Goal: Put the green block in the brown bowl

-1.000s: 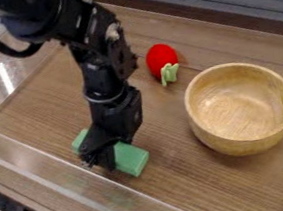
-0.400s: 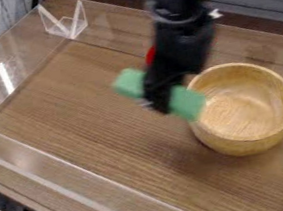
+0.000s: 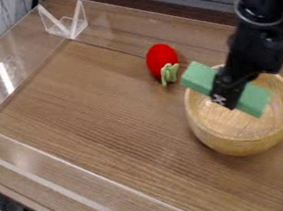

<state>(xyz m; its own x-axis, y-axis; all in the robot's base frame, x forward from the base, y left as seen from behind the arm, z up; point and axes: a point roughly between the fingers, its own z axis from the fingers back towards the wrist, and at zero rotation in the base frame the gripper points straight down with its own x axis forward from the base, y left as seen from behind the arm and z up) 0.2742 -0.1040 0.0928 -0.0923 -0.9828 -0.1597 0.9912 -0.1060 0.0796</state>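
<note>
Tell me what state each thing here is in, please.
Gripper: closed on the green block, over the bowl
Green block: held, aslant
Bowl: upright, nothing seen resting in it
Red thing: lying on the table, green end toward the bowl

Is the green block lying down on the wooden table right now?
No, the black fingers are gripping the green block over the brown bowl.

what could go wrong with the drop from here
The green block slants in the gripper, its left end by the rim of the brown bowl, so it might catch there if released now. It could also tip outward toward the red object just beyond the bowl.
</note>
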